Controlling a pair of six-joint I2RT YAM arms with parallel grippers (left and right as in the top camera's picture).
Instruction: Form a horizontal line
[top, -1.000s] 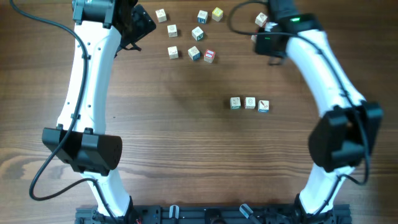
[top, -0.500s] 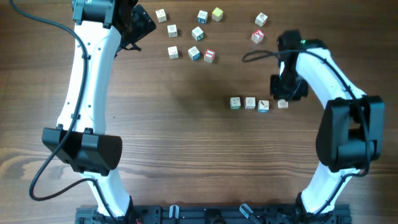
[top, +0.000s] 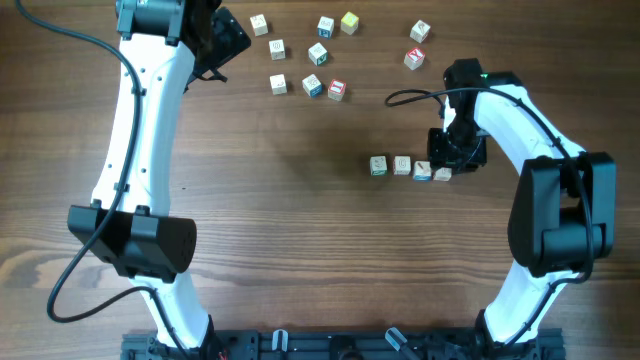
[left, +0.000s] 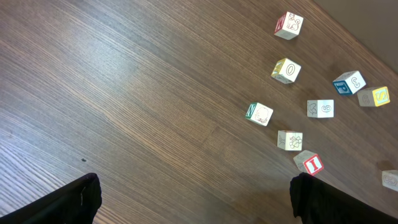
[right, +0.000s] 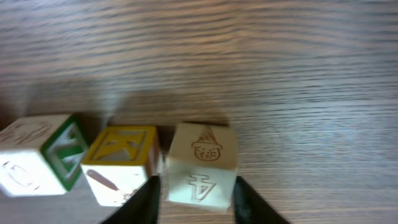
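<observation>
Obs: horizontal line (top: 410, 168) of four pale printed cubes, right end slightly nearer. Right gripper (right: 200, 202) straddles end cube (right: 202, 165), grip unclear. Left gripper (left: 199, 199) wide open, empty

Printed upside down on the near face of the right-hand cube (right: 202, 177) in the right wrist view: "4". On its yellow-framed neighbour (right: 121, 149): "K". Farther off, "3" on a blue-edged cube (left: 348, 82), "0" on a yellow-edged cube (left: 286, 70).
</observation>
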